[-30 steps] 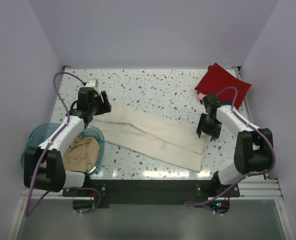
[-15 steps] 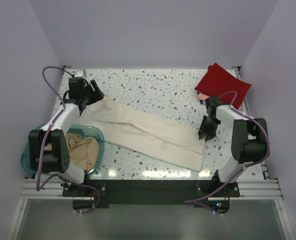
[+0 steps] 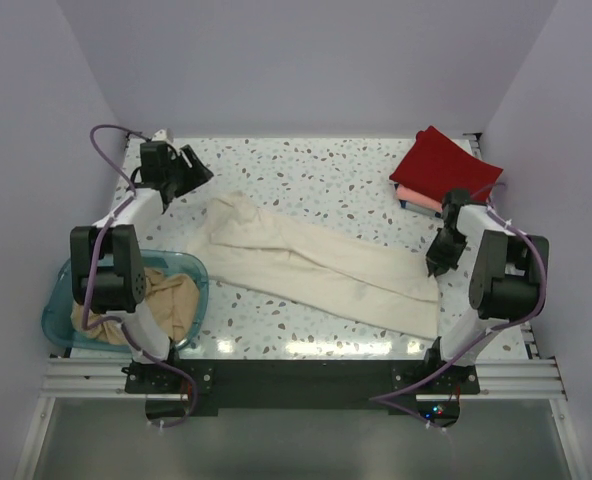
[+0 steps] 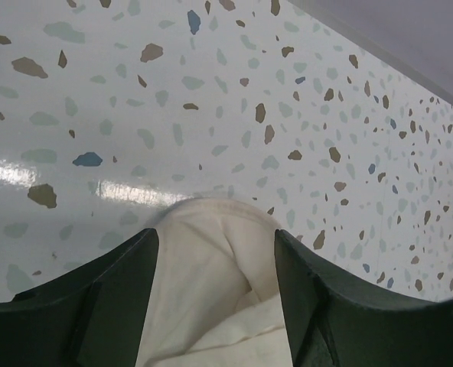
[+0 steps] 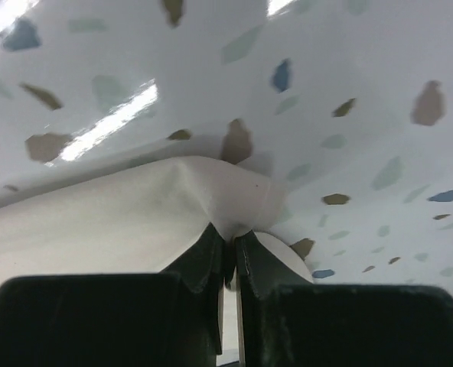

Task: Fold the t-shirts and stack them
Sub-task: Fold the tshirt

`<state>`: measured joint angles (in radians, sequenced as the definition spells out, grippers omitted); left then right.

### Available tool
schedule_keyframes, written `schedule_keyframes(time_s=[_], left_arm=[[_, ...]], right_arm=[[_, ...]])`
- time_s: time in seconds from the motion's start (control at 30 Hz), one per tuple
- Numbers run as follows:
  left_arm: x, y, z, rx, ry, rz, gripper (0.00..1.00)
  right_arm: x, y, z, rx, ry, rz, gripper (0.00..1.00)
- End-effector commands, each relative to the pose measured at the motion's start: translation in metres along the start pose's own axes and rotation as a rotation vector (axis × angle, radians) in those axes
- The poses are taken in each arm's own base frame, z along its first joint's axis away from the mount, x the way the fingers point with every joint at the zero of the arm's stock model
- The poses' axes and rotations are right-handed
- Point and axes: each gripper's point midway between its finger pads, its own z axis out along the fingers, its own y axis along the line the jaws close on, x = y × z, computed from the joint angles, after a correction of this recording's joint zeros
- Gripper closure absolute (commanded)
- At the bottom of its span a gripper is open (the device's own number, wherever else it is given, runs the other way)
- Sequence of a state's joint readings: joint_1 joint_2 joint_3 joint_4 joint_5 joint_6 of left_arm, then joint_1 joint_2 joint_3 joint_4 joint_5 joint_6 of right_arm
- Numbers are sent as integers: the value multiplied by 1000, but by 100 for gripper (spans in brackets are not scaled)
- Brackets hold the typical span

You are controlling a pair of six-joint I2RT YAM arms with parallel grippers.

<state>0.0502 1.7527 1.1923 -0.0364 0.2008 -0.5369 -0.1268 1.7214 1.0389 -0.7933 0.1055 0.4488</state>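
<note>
At the near-left corner of the speckled white terrazzo tabletop [image 3: 326,175] sits a translucent blue plastic tub [image 3: 61,300], with a crumpled tan-beige cotton t-shirt [image 3: 166,300] heaped inside it.

Up in the far-left corner, the left gripper [image 3: 194,175] hovers with its 2 fingers spread wide and nothing clamped between them. In the left wrist view the rounded end of cloth lies flat on the table in the gap ahead of them.

That cloth is the long cream-white cotton t-shirt [image 3: 316,265], drawn out into 1 narrow band. Its long axis runs diagonally from near the far-left corner down toward the near-right corner.

At the far-right corner a folded red cotton t-shirt [image 3: 444,160] rests on a salmon pink cotton t-shirt [image 3: 416,195], of which only an edge peeks out.

Near the right edge, the right gripper [image 5: 228,252] is pinched tight on the right-hand corner of the cream-white cotton t-shirt, lifting a small peak of fabric.

The next move likely turns on the free far-left end. It lies just beside the left gripper, toward the near-right of it, and the left arm is much the nearer one. A grasp there would give both arms 1 end each for a fold across the long axis.
</note>
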Motion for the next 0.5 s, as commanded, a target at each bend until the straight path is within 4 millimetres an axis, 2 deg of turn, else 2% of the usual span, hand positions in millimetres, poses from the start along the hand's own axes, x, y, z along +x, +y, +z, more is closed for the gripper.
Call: schedule_keyframes(time_s=[0.0, 0.1, 0.13, 0.17, 0.27, 0.37, 0.47], left_arm=[[-27, -30, 13, 111, -64, -35, 33], [-19, -45, 27, 142, -33, -15, 33], [-15, -45, 32, 147, -14, -13, 33], [-9, -64, 34, 181, -1, 12, 33], [2, -78, 35, 219, 26, 33, 33], [8, -84, 34, 251, 37, 40, 33], [14, -86, 31, 270, 60, 33, 33]], right_arm=[[-25, -36, -9, 130, -59, 10, 100], [-37, -52, -17, 167, -76, 36, 100], [-41, -60, -18, 183, -81, 54, 100], [-46, -63, -22, 184, -87, 65, 100], [-56, -71, -30, 187, -102, 95, 100], [-62, -75, -38, 201, -116, 99, 97], [-64, -74, -48, 195, -127, 102, 74]])
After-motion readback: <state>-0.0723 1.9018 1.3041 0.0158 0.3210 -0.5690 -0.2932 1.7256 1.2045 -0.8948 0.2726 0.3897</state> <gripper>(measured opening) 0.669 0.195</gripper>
